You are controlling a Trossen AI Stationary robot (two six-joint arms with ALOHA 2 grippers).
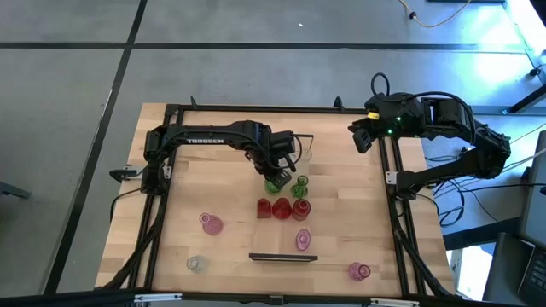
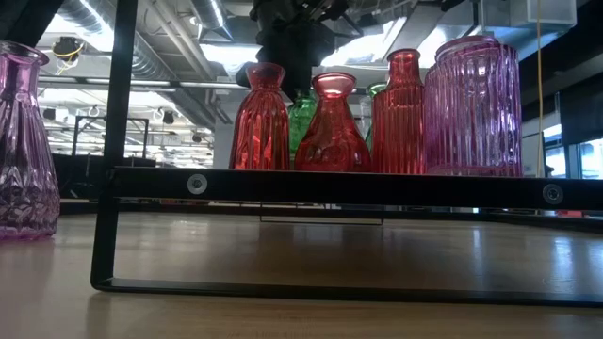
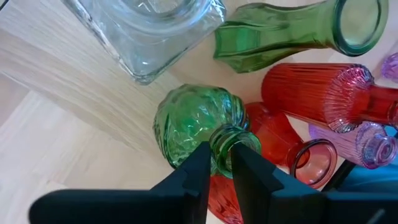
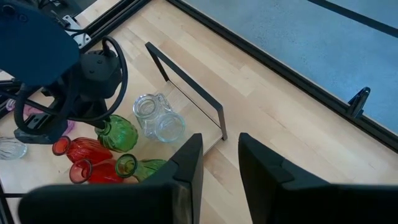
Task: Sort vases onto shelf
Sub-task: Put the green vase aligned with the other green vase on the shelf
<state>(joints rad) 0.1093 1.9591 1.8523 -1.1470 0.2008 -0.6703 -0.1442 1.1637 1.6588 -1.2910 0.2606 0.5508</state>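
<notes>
Vases stand grouped on the shelf near the middle of the desk, and the round green vase among them is the one in hand: the left claw is closed narrow on its short neck, one finger on each side of the rim. As glass, it should be stiff, smooth and breakable, light enough for one claw, but likely to slip or tip against its neighbours, so the neck just under the lip looks the safest hold. Touching or just beside it are a tall green flared vase, a ribbed red bottle, a smooth red vase, and a clear square jar on the far side. Counting in the overhead view: two green, about three red in the cluster (the low view shows three red), two clear near the cluster by the right wrist view, one small clear piece near the front left, and three pink – one left, one by the near frame and one at the near right. The right claw waits above the far right edge, its fingers parted and empty.
</notes>
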